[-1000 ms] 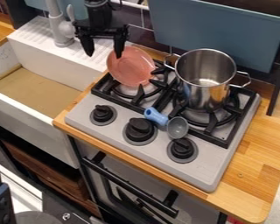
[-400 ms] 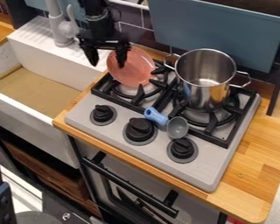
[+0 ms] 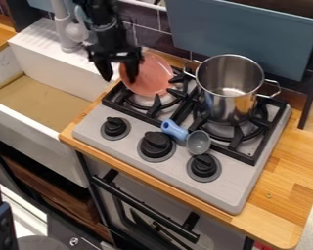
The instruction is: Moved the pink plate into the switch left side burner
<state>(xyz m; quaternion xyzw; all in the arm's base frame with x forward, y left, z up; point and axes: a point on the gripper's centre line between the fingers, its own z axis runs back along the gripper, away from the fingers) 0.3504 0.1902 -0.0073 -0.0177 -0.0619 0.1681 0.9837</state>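
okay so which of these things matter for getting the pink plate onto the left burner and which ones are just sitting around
For the job:
- pink plate
- left burner
- gripper

Just lying about:
- steel pot
- blue-handled spoon

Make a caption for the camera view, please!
A black gripper hangs by a pink plate on the stove, near a shiny pot.

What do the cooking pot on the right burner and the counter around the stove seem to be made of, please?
The pot looks like stainless steel, polished: its wall is silvery and gives bright, mirror-like reflections. The counter appears to be wood, smooth and perhaps oiled or varnished, since joined strips in lighter and darker brown show; a printed wood look cannot be ruled out.
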